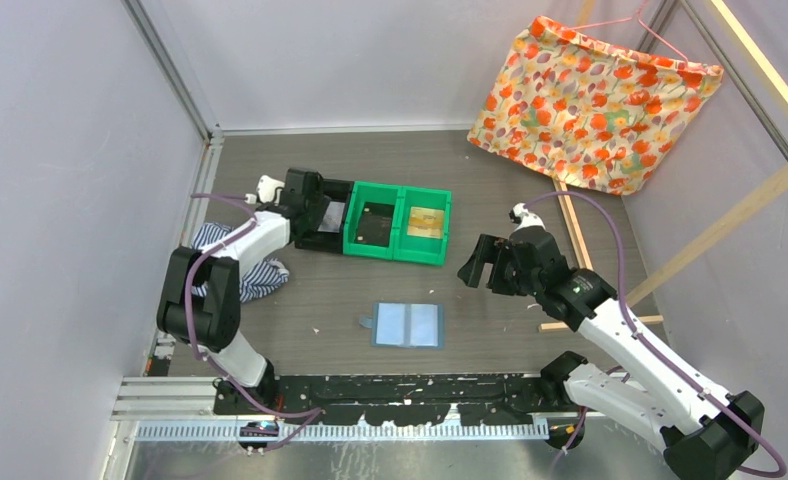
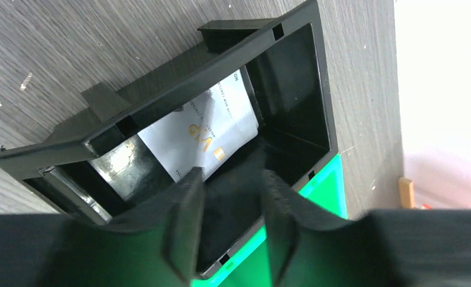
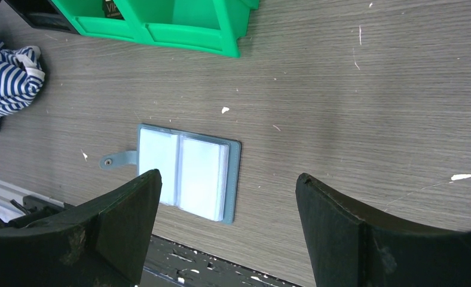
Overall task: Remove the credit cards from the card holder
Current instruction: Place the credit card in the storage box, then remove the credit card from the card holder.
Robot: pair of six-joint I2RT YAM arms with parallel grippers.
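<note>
The card holder (image 1: 407,325) lies open and flat on the table near the front, teal with pale blue clear sleeves and its tab to the left; it also shows in the right wrist view (image 3: 188,170). A whitish card (image 2: 200,128) with gold "VIP" print lies inside a black bin (image 1: 315,212). My left gripper (image 1: 305,205) hangs over that black bin (image 2: 293,78), its jaws (image 2: 230,185) apart with nothing between them. A dark card (image 3: 110,7) lies in the green bin's left compartment. My right gripper (image 1: 480,265) is wide open and empty above the table, right of the holder.
A green two-compartment bin (image 1: 400,222) stands beside the black bin; its right compartment holds a flat yellowish item (image 1: 425,222). A striped cloth (image 1: 245,265) lies at the left. A floral cloth (image 1: 590,95) hangs at the back right. Wooden bars (image 1: 570,230) run along the right.
</note>
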